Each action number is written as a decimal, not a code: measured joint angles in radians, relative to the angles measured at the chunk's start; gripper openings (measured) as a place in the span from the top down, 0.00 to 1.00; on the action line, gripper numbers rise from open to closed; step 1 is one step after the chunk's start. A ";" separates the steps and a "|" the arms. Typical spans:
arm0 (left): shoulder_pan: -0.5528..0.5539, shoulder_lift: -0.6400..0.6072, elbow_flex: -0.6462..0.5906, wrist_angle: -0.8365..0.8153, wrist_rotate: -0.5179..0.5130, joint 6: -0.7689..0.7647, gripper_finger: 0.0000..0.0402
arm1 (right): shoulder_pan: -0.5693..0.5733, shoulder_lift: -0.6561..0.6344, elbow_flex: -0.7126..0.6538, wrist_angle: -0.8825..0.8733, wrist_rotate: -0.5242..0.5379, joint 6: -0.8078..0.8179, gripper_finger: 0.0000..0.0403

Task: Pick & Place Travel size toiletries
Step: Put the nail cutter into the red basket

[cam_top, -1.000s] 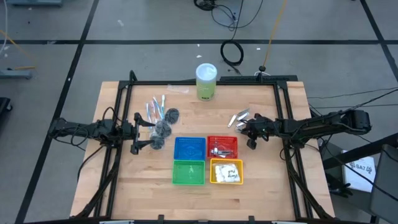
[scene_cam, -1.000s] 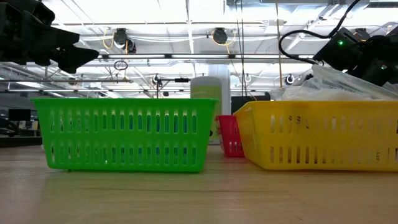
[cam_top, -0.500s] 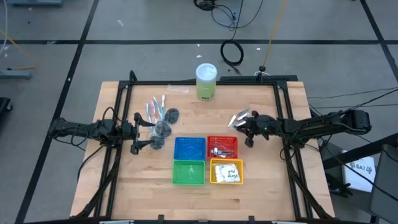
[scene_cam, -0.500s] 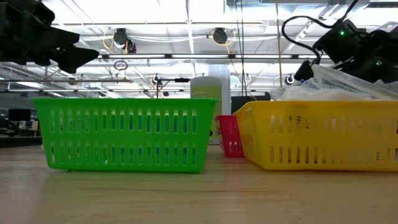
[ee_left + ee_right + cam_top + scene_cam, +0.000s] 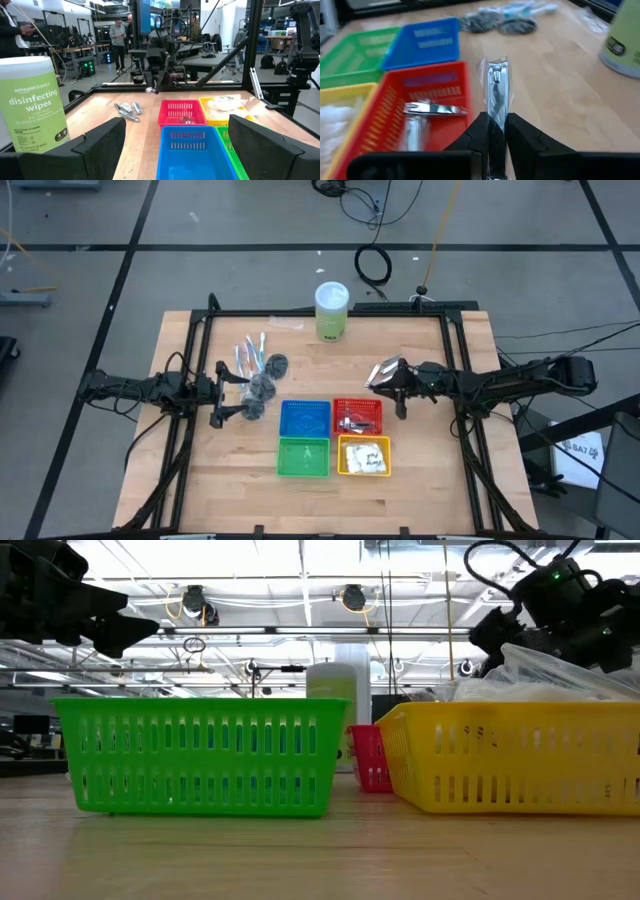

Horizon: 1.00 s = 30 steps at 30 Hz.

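Silver plastic-wrapped nail clipper is pinched in the right gripper [image 5: 496,131], fingers closed narrowly on its lower end, so it sticks out forward over the wood just beside the red basket [image 5: 422,112]. From above, the right arm reaches in level from the table's right edge, with the gripper [image 5: 399,385] hanging beside the red basket [image 5: 358,415] on its far right. Other silver nail clippers already lie in the red basket, and a few more [image 5: 128,109] sit on the table near it.

Left gripper [image 5: 222,392] is parked on the other side of the blue basket [image 5: 305,418], fingers spread wide with nothing between them, right next to the dark grey puffs [image 5: 262,388].

Green canister [image 5: 34,102] reads "amazon basics disinfecting wipes".
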 joint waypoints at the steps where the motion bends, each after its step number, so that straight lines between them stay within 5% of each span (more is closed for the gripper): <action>1: 0.000 0.000 0.000 0.000 0.000 0.000 0.14 | 0.009 0.000 0.000 0.010 -0.004 0.001 0.90; 24: 0.000 0.000 0.000 0.000 0.000 0.000 0.14 | 0.254 0.000 0.001 0.119 -0.022 0.093 0.90; 30: 0.000 0.000 0.000 0.000 0.000 0.000 0.14 | 0.328 0.000 0.002 0.166 0.060 0.108 0.90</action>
